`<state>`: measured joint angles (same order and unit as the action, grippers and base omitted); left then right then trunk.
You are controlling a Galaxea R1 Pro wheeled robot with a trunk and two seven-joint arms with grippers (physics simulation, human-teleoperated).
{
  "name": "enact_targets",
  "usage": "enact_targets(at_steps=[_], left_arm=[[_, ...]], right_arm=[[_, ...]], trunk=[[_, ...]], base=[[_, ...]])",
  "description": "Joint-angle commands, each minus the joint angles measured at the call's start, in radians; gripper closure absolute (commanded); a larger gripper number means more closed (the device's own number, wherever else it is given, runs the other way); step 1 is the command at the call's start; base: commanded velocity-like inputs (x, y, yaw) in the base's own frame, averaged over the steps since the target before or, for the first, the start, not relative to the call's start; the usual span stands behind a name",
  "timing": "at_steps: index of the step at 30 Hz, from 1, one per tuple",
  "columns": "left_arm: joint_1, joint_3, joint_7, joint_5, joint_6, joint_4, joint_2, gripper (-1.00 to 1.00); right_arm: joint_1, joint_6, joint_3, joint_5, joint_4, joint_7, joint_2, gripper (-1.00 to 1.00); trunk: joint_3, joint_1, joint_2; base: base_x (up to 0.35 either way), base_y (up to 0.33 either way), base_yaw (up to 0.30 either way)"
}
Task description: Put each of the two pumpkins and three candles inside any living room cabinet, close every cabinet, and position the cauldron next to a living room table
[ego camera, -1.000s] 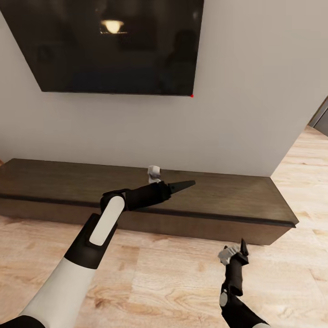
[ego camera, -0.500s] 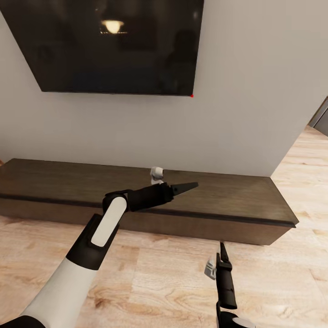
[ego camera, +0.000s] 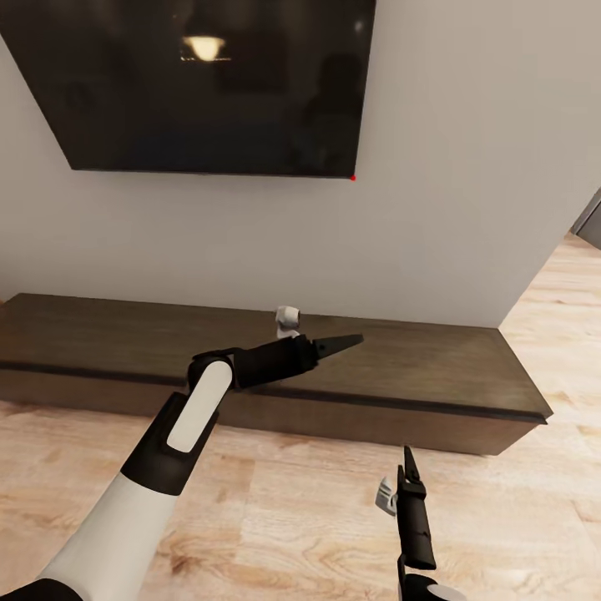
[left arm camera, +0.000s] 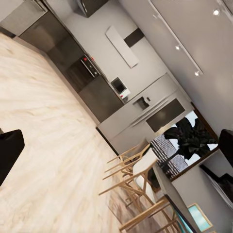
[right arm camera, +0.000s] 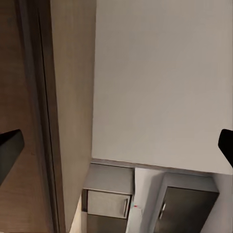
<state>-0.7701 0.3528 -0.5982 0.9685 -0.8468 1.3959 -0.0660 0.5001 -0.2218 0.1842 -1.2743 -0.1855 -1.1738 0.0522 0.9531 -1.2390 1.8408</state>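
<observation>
Cabinet: long low dark-brown TV unit set against the pale wall; every drawer front looks flush, none pulled out.
Cabinet in the right wrist view: brown top and a dark seam run beside the pale wall; a grey appliance stands further off.
Television: dark screen fixed to the wall above the cabinet, with a lamp reflected in it and a small red light at its lower right corner.
Left gripper: stretched over the cabinet top near its middle, fingers pointing toward the cabinet's right end. In the head view the fingers look like one dark wedge; in the left wrist view the two dark tips sit at opposite edges of the picture, so the fingers are spread wide with nothing between them.
Left gripper contact: holds nothing; whether it touches the cabinet top cannot be told.
Right gripper: low over the wooden floor in front of the cabinet's right half, pointing up toward it. In the right wrist view its tips are far apart, nothing held.
Left wrist view background: kitchen units, wooden stools and pale plank floor.
</observation>
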Motion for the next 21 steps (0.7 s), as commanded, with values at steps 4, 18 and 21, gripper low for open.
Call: enact_targets(at_steps=[4, 18, 21], left_arm=[[0.0, 0.0, 0.0, 0.0, 0.0, 0.0, 0.0, -1.0], [0.003, 0.03, 0.0, 0.001, 0.063, 0.0, 0.0, -1.0], [0.003, 0.037, 0.0, 0.001, 0.066, 0.0, 0.0, -1.0]], right_arm=[[0.0, -0.002, 0.0, 0.007, 0.006, 0.002, -0.001, -1.0], [0.0, 0.001, 0.0, 0.002, 0.008, 0.005, 0.0, -1.0], [0.0, 0.001, 0.0, 0.004, 0.008, 0.005, 0.0, -1.0]], trunk=[[0.0, 0.0, 0.0], [0.025, -0.031, 0.056], [0.034, -0.042, 0.077]], base=[[0.259, 0.0, 0.0], [0.016, 0.0, 0.0], [0.0, 0.0, 0.0]])
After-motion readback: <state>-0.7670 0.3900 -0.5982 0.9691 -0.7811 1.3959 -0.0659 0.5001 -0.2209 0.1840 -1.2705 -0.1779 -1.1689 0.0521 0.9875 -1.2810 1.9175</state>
